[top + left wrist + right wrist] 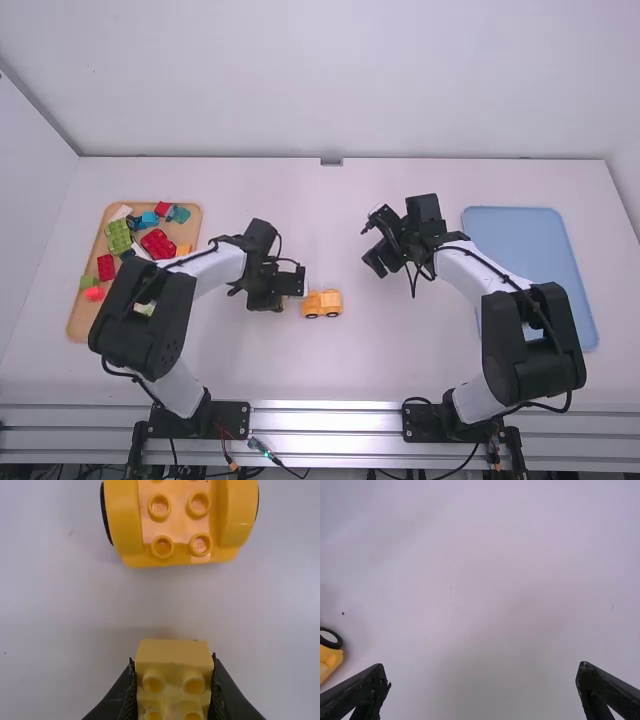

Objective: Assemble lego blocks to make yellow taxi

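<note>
Near the middle of the table [240, 365], slightly toward its near side, the yellow car base [322, 304] stands on black wheels [311, 316]; its long axis runs left to right, so one end faces the left gripper [173, 661]; that gripper is just beside it on the left, its fingers closed on a yellow block [174, 652] with the studs toward the wrist camera; block and base are apart, and how high the block hangs I cannot tell.

Farther from the near edge and to the right, the right gripper [482, 672] has its fingers spread wide with nothing between them; from there the base lies left and nearer, so the left arm is clearly the closer one.

The coming move, as I judge it, keeps that short gap: the block is to be let go on the table, just left of the base.
</note>
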